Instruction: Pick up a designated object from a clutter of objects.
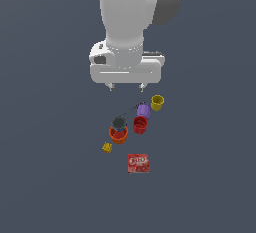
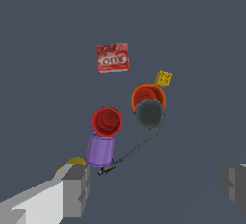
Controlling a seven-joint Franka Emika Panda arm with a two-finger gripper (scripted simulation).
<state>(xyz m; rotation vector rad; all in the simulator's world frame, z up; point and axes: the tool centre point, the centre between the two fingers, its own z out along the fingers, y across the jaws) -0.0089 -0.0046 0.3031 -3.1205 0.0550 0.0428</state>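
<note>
Exterior view: distant, high, facing arm and floor.
Wrist view: close, looking down.
Shared: can (image 1: 119,122) (image 2: 150,114), cups, packet (image 1: 138,163) (image 2: 112,57).

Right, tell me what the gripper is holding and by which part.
Nothing is held. The gripper is open, hanging above the clutter, with bare floor between its fingers. The dark can sits on the floor against the orange cup.

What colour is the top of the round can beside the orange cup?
Dark grey-teal; the can shows best in the wrist view.
</note>
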